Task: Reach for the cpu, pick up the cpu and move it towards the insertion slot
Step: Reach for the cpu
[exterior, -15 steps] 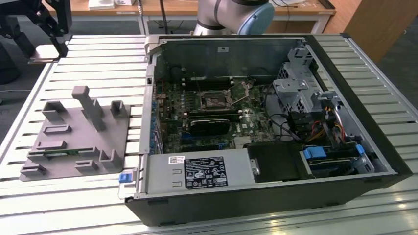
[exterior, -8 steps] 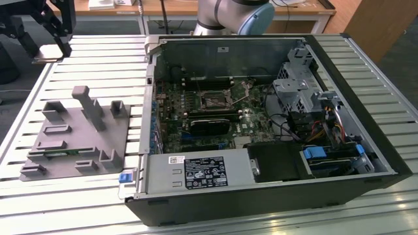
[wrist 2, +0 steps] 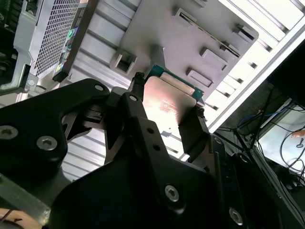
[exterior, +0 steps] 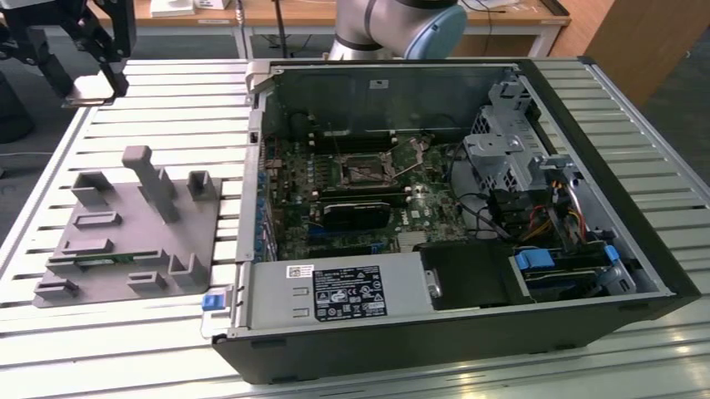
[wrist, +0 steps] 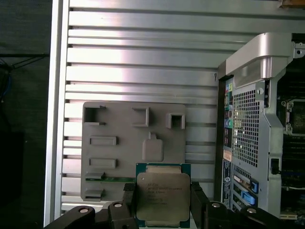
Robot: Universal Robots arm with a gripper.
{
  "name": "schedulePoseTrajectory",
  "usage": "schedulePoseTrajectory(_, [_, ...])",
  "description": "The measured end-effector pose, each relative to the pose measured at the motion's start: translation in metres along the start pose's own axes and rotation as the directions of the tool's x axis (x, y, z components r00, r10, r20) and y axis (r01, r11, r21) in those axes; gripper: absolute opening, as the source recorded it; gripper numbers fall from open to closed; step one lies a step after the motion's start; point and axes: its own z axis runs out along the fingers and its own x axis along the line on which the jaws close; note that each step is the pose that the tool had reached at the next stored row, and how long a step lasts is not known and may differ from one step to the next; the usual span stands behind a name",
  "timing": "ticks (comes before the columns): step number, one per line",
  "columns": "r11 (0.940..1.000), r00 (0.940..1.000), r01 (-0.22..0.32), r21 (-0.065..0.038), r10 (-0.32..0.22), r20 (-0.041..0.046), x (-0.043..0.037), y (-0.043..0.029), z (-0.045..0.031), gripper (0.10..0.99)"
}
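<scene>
I'm working over a table of ribbed aluminium slats. Wooden desks run along the far side of the room, and dark floor shows past the table's edge at the exterior view's left.

An open computer case lies on its side across the middle and right of the slats. A grey fixture with raised pockets sits to the left, near the case, with a narrow strip of bare slats between them.

The gripper hangs raised at the far left of the table, well apart from the case. In both wrist views its fingers are drawn in narrow on the cpu, one on each opposite edge. They hold it flat, silvery lid towards the first wrist camera, with the fixture showing beyond it.

The insertion slot sits in the far-middle part of the motherboard, a shiny frame around a dark centre. A black block lies just on its near side and cable bundles to its right, and the case walls rise all around.

There is fine print on the cpu lid and a black-and-white label on the metal box at the case's near side.
</scene>
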Motion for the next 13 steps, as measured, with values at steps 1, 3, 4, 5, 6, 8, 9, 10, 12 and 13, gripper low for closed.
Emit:
schedulePoseTrajectory(1, [1.0000,1.0000,0.000,0.000,0.000,0.0000,-0.0008,0.0000,0.0000,0.541])
schedulePoseTrajectory(3, [1.0000,1.0000,0.000,0.000,0.000,-0.0001,-0.0023,0.0000,0.0000,0.541])
schedulePoseTrajectory(4, [1.0000,1.0000,0.000,0.000,0.000,0.0000,-0.0030,0.0000,0.0000,0.541])
schedulePoseTrajectory(5, [1.0000,1.0000,0.000,0.000,0.000,-0.0001,-0.0037,0.0000,0.0000,0.541])
schedulePoseTrajectory(6, [1.0000,1.0000,0.000,0.000,0.000,0.0000,-0.0043,0.0000,0.0000,0.541])
schedulePoseTrajectory(8, [1.0000,1.0000,0.000,0.000,0.000,-0.0001,-0.0057,0.0000,0.0000,0.541])
schedulePoseTrajectory(9, [1.0000,1.0000,0.000,0.000,0.000,0.0000,-0.0064,0.0000,0.0000,0.541])
schedulePoseTrajectory(10, [1.0000,1.0000,0.000,0.000,0.000,-0.0001,-0.0071,-0.0001,0.0000,0.541])
schedulePoseTrajectory(12, [1.0000,1.0000,0.000,0.000,0.000,0.0000,-0.0084,-0.0001,0.0000,0.541])
schedulePoseTrajectory(13, [1.0000,1.0000,0.000,0.000,0.000,-0.0001,-0.0091,-0.0001,0.0000,0.541])
